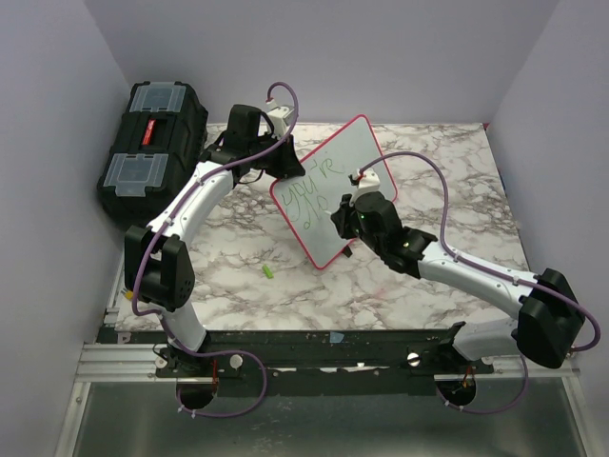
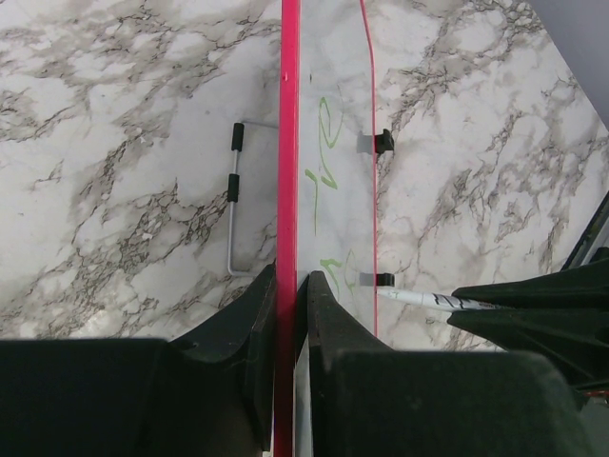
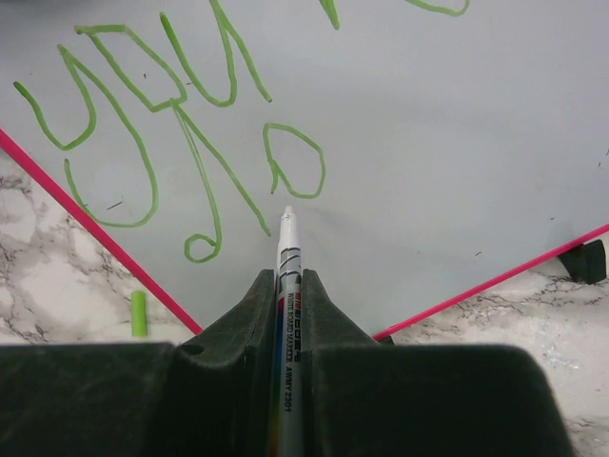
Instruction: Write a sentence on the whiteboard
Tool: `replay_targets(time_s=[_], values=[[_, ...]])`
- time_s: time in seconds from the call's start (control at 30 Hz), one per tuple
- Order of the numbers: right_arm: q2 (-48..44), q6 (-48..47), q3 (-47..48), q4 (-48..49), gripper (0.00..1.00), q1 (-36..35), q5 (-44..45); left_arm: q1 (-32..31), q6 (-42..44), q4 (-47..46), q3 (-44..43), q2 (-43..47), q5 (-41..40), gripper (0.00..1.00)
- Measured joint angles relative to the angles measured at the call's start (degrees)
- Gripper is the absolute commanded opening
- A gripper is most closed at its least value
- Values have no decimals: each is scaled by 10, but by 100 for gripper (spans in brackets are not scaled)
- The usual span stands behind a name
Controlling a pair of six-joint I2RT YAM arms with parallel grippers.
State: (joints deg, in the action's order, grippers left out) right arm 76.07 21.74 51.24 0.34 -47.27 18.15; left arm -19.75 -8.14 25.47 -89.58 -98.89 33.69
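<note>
Right hand (image 3: 288,282) around marker (image 3: 287,246); toolbox (image 1: 152,143) compartments' contents unclear.

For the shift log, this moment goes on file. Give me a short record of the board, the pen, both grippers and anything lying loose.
board: whiteboard with a red frame, propped at a tilt on the marble table
writing: green lettering, two lines begun, unfinished
left gripper: shut on the whiteboard's edge
right gripper: shut on a marker, tip just below the last letter; contact unclear
loose: small green piece on the table near the board's lower corner
back left: black toolbox
</note>
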Motion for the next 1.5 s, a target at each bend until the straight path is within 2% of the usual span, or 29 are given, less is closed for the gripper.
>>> replay_targets(time_s=[0.37,0.77,1.5], values=[[0,-4,0,0,1,13,5,0,0,0,0,0,0,0],[0,-4,0,8,1,61,0,0,0,0,0,0,2,0],[7,-1,-1,52,1,64,-30,0,0,-1,0,0,4,0]])
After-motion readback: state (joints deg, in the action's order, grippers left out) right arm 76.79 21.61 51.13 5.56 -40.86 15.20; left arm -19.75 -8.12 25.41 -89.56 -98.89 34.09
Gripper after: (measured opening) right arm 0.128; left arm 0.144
